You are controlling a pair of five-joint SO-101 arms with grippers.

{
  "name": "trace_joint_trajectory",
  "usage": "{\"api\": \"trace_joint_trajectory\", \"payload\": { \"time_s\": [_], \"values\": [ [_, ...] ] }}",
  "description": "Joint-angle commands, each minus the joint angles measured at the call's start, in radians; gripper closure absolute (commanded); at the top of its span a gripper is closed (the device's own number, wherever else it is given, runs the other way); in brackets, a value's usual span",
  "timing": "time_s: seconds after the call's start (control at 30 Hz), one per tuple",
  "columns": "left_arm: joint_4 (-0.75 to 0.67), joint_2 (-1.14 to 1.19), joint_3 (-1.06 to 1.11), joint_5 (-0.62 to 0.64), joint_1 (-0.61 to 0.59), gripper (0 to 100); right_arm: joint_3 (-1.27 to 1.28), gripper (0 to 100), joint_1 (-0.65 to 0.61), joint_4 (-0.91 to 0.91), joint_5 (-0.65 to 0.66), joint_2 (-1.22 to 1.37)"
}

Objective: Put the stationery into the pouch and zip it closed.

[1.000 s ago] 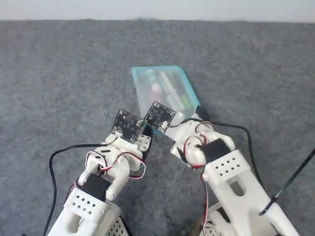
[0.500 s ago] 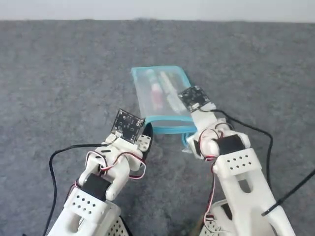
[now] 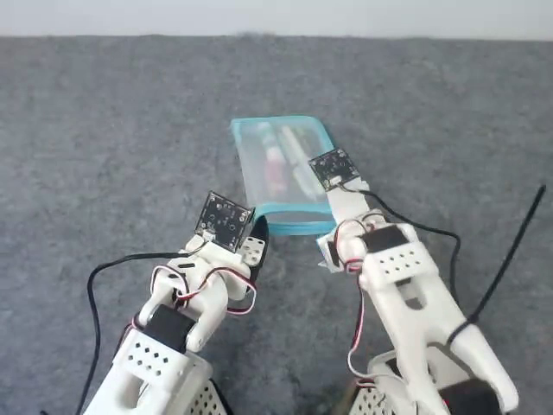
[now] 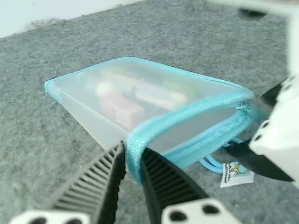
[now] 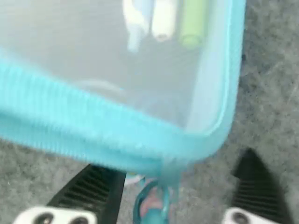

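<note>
In the high view, the right arm (image 3: 389, 268) has swept from the left end of the pouch (image 3: 276, 164), close by the left arm (image 3: 194, 294), across to its right end. In the last half second it has only edged a little farther away along that right side. The pouch has not shifted. It lies on the grey table (image 3: 104, 130) in the middle, just beyond both arms, with its zipped edge (image 3: 289, 226) on the near side. The stationery (image 3: 289, 160) shows through the clear wall, already inside. The sweep reads as a reach for the zipper pull, with the zipping stroke still to come.

In the left wrist view, the left gripper (image 4: 133, 154) has its two ridged jaws closed on the teal zip band at the pouch's near-left corner, anchoring it. The band (image 4: 187, 116) runs unbroken to the right corner, where a loop and a small tag (image 4: 233, 173) lie on the table beside the other arm's dark finger. I see a wide gap between the zip's two edges.

In the right wrist view, the right gripper (image 5: 180, 168) is spread wide and holds nothing. One jaw stands to each side of the pouch's near-right corner. The zipper pull (image 5: 150, 207) hangs between them, untouched as far as I can tell. Pens (image 5: 163, 18) lie beyond, behind the clear wall.

I judge the zip still open and the pull not yet grasped. What seems left is for the right gripper to grasp the pull and zip the pouch closed while the left holds the corner.
</note>
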Motion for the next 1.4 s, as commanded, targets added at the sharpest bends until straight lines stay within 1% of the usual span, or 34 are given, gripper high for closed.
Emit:
{"api": "trace_joint_trajectory", "payload": {
  "time_s": [0.0, 0.1, 0.17, 0.33, 0.47, 0.57, 0.67, 0.8, 0.83, 0.9, 0.97, 1.1, 1.17, 1.37],
  "values": [
    [-0.018, -0.002, -0.004, -0.003, -0.008, 99, -0.12, 87.8, -0.007, 0.001, -0.014, -0.004],
    [-0.02, -0.002, -0.004, -0.003, -0.008, 99, -0.19, 99.8, -0.013, 0.093, -0.017, -0.013],
    [-0.02, 0.0, -0.004, -0.003, -0.008, 99, -0.235, 97.6, -0.013, 0.162, -0.021, -0.03],
    [-0.021, 0.0, -0.004, -0.003, -0.008, 99, -0.356, 99.2, -0.021, 0.341, -0.028, -0.085],
    [-0.021, 0.0, -0.004, -0.003, -0.008, 99, -0.468, 99.2, -0.087, 0.479, -0.017, -0.099],
    [-0.021, 0.0, -0.004, -0.003, -0.008, 99, -0.534, 99.2, -0.157, 0.556, 0.051, -0.09],
    [-0.021, 0.0, -0.005, -0.003, -0.008, 99, -0.552, 99.2, -0.269, 0.584, 0.087, -0.085],
    [-0.021, 0.0, -0.005, -0.003, -0.008, 99, -0.509, 99.2, -0.406, 0.558, 0.112, -0.085],
    [-0.021, 0.0, -0.005, -0.003, -0.008, 99, -0.494, 99.2, -0.42, 0.545, 0.117, -0.085],
    [-0.021, 0.0, -0.004, -0.003, -0.009, 99, -0.462, 98.9, -0.409, 0.521, 0.12, -0.084],
    [-0.021, 0.0, -0.004, -0.003, -0.009, 99, -0.428, 94.9, -0.378, 0.506, 0.12, -0.085],
    [-0.021, 0.0, -0.004, -0.003, -0.011, 99, -0.384, 79.1, -0.34, 0.504, 0.12, -0.097],
    [-0.021, 0.0, -0.004, -0.003, -0.035, 99, -0.374, 73.6, -0.343, 0.506, 0.12, -0.108],
    [-0.02, 0.0, -0.007, -0.003, -0.055, 99, -0.33, 72.8, -0.338, 0.509, 0.126, -0.248]
  ]
}}
